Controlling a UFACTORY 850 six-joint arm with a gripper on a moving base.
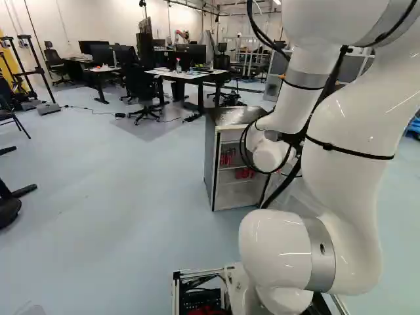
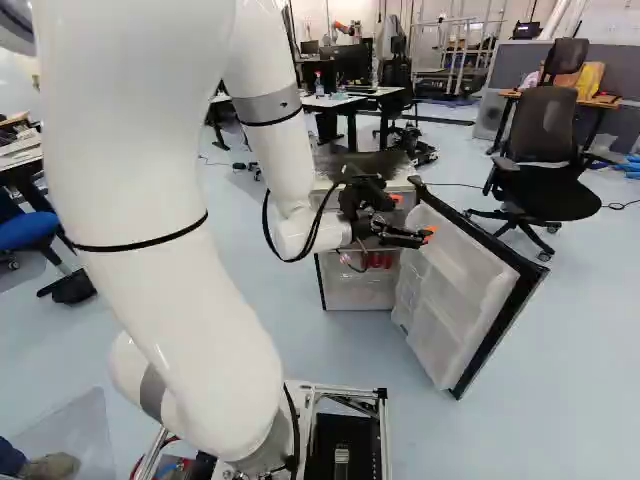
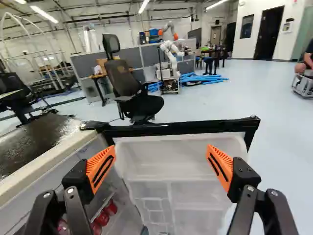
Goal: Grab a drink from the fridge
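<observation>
In the right base view, a blue chair (image 2: 28, 230) is at the left edge. The white arm (image 2: 165, 240) rises left of the middle and reaches over toward the centre. Near the centre stands the fridge (image 2: 345, 290), its front open, with red cans (image 2: 378, 260) on a shelf inside; the left base view shows them on two levels. Just right of centre is the pincer (image 2: 413, 216), above and in front of the cans. In the wrist view its fingers are spread wide with nothing gripped, the black top edge of the door (image 2: 455, 290) crossing ahead and cans low beside one finger. The door swings out right of centre in the right base view; a black office chair (image 2: 545, 195) stands upper right.
</observation>
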